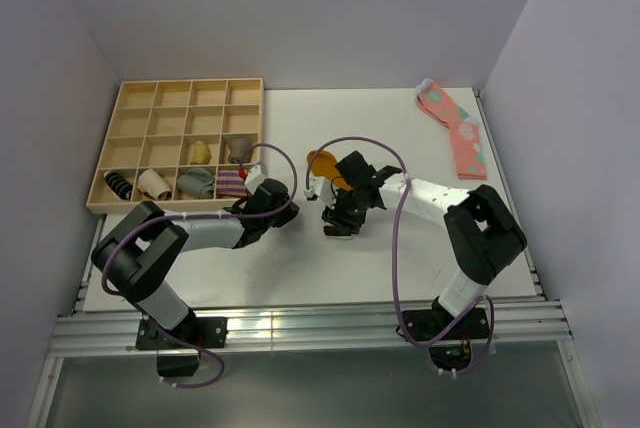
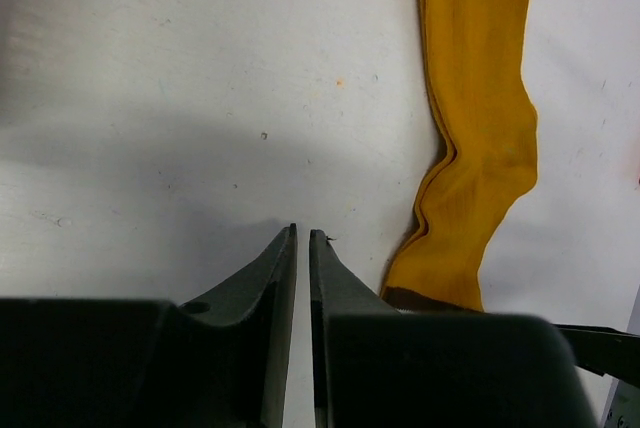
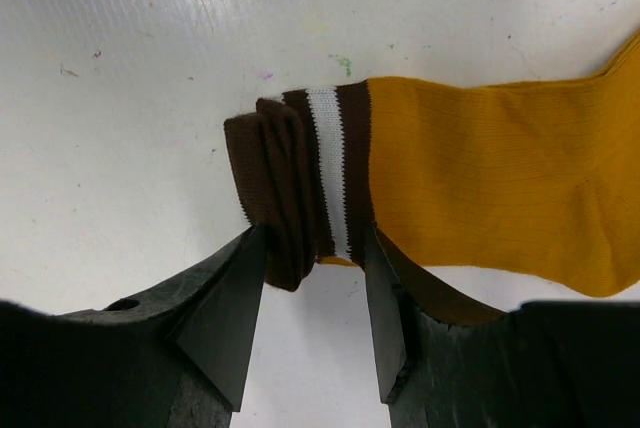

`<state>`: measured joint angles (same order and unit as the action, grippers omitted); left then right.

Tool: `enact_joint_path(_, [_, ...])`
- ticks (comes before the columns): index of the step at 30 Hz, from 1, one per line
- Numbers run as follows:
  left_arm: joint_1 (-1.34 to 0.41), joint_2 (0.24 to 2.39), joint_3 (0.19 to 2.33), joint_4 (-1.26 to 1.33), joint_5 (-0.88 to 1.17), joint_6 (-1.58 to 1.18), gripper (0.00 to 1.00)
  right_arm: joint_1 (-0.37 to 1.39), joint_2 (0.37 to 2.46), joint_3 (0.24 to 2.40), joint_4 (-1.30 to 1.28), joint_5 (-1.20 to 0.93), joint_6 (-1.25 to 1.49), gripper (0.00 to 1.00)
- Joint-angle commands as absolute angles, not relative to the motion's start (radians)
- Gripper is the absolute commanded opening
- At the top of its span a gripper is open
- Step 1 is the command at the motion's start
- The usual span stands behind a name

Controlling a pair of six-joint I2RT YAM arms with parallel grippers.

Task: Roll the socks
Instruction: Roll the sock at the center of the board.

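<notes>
1. The mustard sock (image 3: 500,178) lies flat on the white table (image 1: 300,268), near its middle and between the two arms. From above an orange patch of it (image 1: 321,161) shows past the right arm's wrist, and the brown cuff shows by the fingertips.
2. Its dark brown cuff (image 3: 285,183), with a white stripe across it, is folded over on itself into a thick wad. The orange body runs away from the cuff and lies smooth on the table.
3. The right gripper (image 3: 312,243) is part-way open, about as wide as the cuff. One finger presses against the folded brown edge and the other sits where the brown meets the orange, but it has not gripped the cuff yet.
4. The left gripper (image 2: 303,233) is closed to a thin slit and holds nothing. It hangs over bare table, with the sock's body (image 2: 480,148) just beside it on its right and not touching it.
5. A wooden tray (image 1: 130,98) of compartments sits at the far left. Rolled sock bundles fill its near row: dark striped (image 1: 120,185), beige (image 1: 155,183), grey (image 1: 197,183) and a pink-striped one (image 1: 232,183).
6. A pink sock (image 1: 455,133) with pale spots lies at the far right, well apart from the arms.
</notes>
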<state>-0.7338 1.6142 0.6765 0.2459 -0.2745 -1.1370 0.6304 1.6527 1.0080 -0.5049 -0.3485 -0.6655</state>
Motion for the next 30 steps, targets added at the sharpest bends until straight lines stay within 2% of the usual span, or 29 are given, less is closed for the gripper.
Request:
enact_joint_path(1, [-0.730, 1.626, 0.719, 0.272, -0.256, -1.114, 0.16, 0.637, 1.661, 1.032, -0.532, -0.348, -0.652, 0.52])
enact_joint_path(26, [-0.730, 1.640, 0.739, 0.265, -0.244, -1.106, 0.14, 0.635, 1.675, 1.005, -0.532, -0.385, -0.617, 0.42])
enact_joint_path(30, [-0.730, 1.643, 0.735, 0.291, -0.232, -1.092, 0.13, 0.624, 1.700, 1.023, -0.546, -0.405, -0.614, 0.33])
